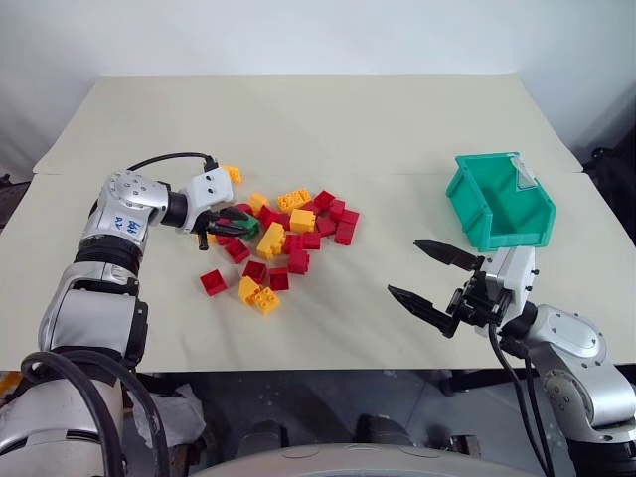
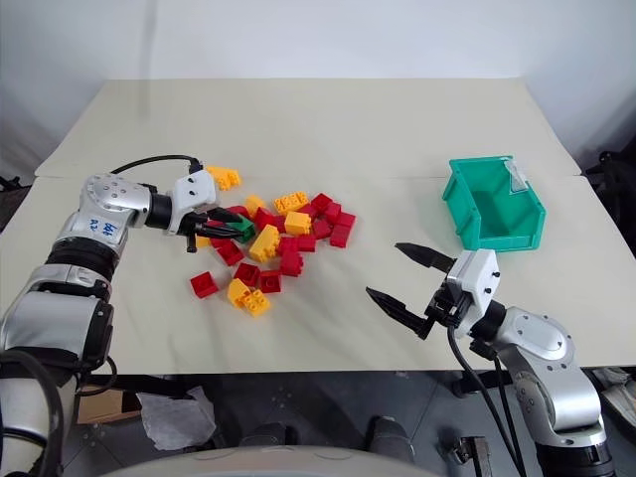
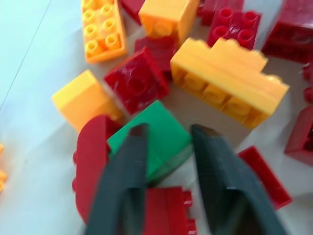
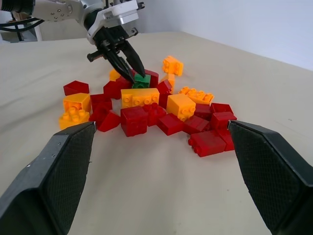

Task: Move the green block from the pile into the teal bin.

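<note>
The green block lies at the left edge of the pile of red and yellow-orange bricks, with a red brick against it. My left gripper reaches into the pile from the left. Its two black fingers are open over the green block, which still rests among the bricks. The teal bin stands on the right of the table, its open front toward me. In front of the bin my right gripper hovers open with nothing between its fingers, pointing left toward the pile.
The pale table has bare surface between the pile and the bin. A few stray bricks lie just in front of the pile. A black cable arcs over my left wrist.
</note>
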Robot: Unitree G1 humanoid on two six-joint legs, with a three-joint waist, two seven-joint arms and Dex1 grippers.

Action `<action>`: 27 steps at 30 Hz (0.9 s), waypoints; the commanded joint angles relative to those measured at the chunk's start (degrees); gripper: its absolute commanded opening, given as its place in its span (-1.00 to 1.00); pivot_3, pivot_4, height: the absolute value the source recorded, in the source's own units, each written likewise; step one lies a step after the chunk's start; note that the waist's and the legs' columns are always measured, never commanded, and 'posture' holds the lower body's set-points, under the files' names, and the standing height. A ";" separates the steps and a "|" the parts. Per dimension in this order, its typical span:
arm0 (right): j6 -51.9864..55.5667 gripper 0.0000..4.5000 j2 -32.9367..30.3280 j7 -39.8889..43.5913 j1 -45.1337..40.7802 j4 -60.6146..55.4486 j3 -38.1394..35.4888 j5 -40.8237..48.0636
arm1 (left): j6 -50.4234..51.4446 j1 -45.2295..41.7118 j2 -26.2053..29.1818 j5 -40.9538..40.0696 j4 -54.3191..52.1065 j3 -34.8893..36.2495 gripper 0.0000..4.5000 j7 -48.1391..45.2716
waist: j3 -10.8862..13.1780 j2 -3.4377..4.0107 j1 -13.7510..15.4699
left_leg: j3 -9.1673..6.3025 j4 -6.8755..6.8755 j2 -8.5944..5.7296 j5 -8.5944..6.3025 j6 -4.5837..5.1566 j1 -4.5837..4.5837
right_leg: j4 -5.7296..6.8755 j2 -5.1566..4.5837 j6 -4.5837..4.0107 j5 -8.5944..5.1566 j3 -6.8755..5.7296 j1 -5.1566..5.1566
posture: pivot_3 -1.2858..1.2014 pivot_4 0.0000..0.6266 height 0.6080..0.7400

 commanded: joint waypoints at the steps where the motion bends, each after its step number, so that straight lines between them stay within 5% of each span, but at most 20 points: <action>1: 0.04 1.00 -0.15 -0.30 0.60 -2.83 -1.42 1.26 | 0.16 0.83 -0.10 0.39 -0.06 -0.26 -0.80 -0.23 | 0.00 0.00 -0.03 | 0.00 0.04 0.00 0.00 0.00 0.00 | 0.03 0.00 0.00 0.00 0.01 0.00 | 0.03 -0.52 1.00; 6: 0.22 1.00 -0.30 -0.62 0.96 -3.25 -1.69 1.37 | -2.53 0.46 0.00 -0.73 -0.38 0.55 -0.80 -1.20 | -0.01 -0.01 -0.03 | 0.01 0.16 0.00 0.00 0.01 0.00 | 0.11 0.00 0.00 0.00 0.06 0.00 | 0.03 -0.52 1.00; 9: 0.28 1.00 -0.49 -0.65 1.11 -3.39 -1.91 1.42 | -5.98 -0.62 0.60 -2.27 -1.19 1.26 -0.57 -5.28 | -0.01 -0.02 -0.03 | 0.01 0.16 0.00 0.00 0.01 -0.03 | 0.12 0.00 0.00 0.00 0.06 -0.04 | 0.03 -0.52 1.00; 20: 0.21 1.00 0.35 -1.68 2.11 -4.40 -1.43 1.01 | -15.72 -4.52 2.89 5.60 4.84 -3.21 0.93 1.17 | 0.02 -0.06 0.00 | 0.02 0.15 0.00 -0.01 0.02 -0.06 | 0.12 0.00 0.00 0.00 0.07 -0.06 | 0.03 -0.52 1.00; 27: 0.16 1.00 0.49 -2.49 2.79 -5.05 -1.50 1.05 | -15.89 -5.63 1.94 10.79 7.41 -6.27 0.93 8.03 | 0.03 -0.13 0.01 | 0.03 0.16 0.00 -0.02 0.03 -0.06 | 0.12 0.00 0.00 0.00 0.07 -0.05 | 0.03 -0.52 1.00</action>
